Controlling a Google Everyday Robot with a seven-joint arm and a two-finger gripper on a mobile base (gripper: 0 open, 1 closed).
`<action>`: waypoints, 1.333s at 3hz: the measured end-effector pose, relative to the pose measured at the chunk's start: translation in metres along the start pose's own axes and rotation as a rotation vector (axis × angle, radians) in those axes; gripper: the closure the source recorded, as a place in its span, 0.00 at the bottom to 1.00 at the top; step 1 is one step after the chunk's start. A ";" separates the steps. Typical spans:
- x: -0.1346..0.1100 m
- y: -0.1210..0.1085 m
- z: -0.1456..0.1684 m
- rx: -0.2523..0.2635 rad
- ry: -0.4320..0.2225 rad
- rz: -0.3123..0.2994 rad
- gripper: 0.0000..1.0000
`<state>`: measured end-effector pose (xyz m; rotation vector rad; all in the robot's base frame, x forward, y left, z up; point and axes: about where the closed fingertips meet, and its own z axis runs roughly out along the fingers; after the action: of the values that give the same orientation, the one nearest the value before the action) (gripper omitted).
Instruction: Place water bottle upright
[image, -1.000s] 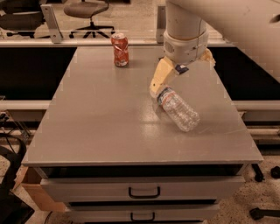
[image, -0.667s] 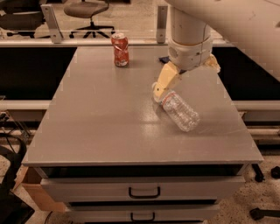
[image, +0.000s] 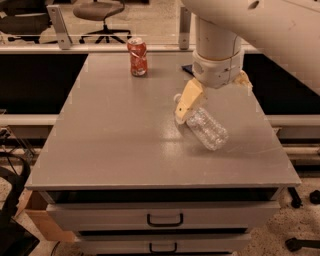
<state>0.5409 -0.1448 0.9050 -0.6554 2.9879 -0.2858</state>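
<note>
The water bottle (image: 207, 130), clear ribbed plastic, lies on its side on the grey table (image: 115, 135), right of centre, with its base toward the front right. Its neck end is under the gripper, and a bit of white shows at its upper left. The gripper (image: 189, 104), tan-coloured on a big white arm, comes down from above and sits right over the bottle's neck end. The gripper is open and the bottle is not held.
An orange-red soda can (image: 137, 57) stands upright at the back of the table, left of the arm. A small dark wrapper (image: 186, 68) peeks out behind the arm. Drawers (image: 165, 219) are below the front edge. Office chairs stand beyond the table.
The gripper has moved a little down and toward the front, closer onto the bottle's neck end. The bottle has stayed in about the same spot.
</note>
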 end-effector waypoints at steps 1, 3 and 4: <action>0.001 0.007 0.005 -0.010 0.001 -0.008 0.00; -0.008 0.018 0.018 -0.043 -0.010 -0.034 0.00; -0.011 0.017 0.027 -0.065 -0.019 -0.033 0.00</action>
<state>0.5467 -0.1292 0.8757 -0.7108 2.9819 -0.1839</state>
